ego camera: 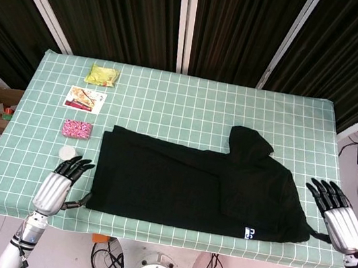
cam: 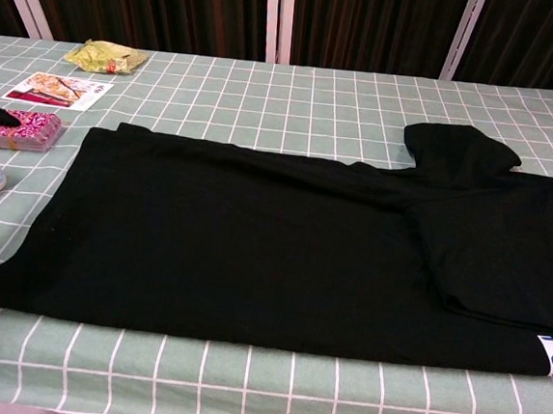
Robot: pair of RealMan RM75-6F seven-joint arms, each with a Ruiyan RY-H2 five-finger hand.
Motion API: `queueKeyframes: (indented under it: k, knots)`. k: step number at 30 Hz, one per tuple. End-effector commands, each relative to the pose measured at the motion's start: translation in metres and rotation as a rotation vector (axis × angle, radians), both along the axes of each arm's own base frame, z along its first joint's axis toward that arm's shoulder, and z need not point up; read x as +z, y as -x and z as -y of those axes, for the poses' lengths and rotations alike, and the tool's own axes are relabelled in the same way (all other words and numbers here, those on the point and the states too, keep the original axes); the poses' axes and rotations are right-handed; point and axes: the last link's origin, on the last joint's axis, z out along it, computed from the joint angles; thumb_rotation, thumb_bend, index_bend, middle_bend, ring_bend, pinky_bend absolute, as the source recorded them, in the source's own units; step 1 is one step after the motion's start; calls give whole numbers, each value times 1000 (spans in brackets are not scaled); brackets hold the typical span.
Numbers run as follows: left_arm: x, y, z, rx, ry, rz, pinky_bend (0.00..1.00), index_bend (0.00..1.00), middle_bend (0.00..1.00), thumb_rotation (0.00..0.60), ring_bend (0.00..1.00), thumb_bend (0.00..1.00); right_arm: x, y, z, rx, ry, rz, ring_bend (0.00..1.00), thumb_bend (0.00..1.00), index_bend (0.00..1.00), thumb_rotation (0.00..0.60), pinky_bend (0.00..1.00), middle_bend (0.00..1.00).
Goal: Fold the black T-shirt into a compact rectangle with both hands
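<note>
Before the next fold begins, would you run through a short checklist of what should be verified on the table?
1. Left hand free of the cloth: ok, fingers apart beside the shirt's left edge.
2. Right hand free: ok, open off the shirt's right edge.
3. Black T-shirt lying flat: not ok, one sleeve pokes out at the far edge.
4. Shirt fully on the table: ok, though its near hem lies close to the front edge.
5. White jar clear of the left hand: cannot tell, the fingertips lie very close.
</note>
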Motion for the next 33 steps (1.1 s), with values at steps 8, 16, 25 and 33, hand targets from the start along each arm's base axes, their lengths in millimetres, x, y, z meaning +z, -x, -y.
queueKeyframes:
  k: [8, 16, 25, 33]
  knots:
    - [11, -16, -34, -22, -20, -62, 210, 241, 161, 543, 105, 264, -29, -79, 174, -203, -77, -27, 0, 365, 315, 600, 78, 188]
    - [2, -9, -39, 39, 27, -81, 209, 243, 160, 545, 105, 262, -84, -114, 243, -262, -116, -164, 0, 434, 315, 600, 83, 188]
    - [2, 5, -36, 107, 45, -59, 205, 243, 160, 538, 101, 262, -120, -117, 269, -290, -132, -365, 0, 428, 315, 600, 85, 160]
    - [-4, 11, -29, 130, 65, -47, 204, 243, 157, 535, 98, 261, -97, -83, 247, -330, -111, -339, 0, 199, 333, 600, 72, 149]
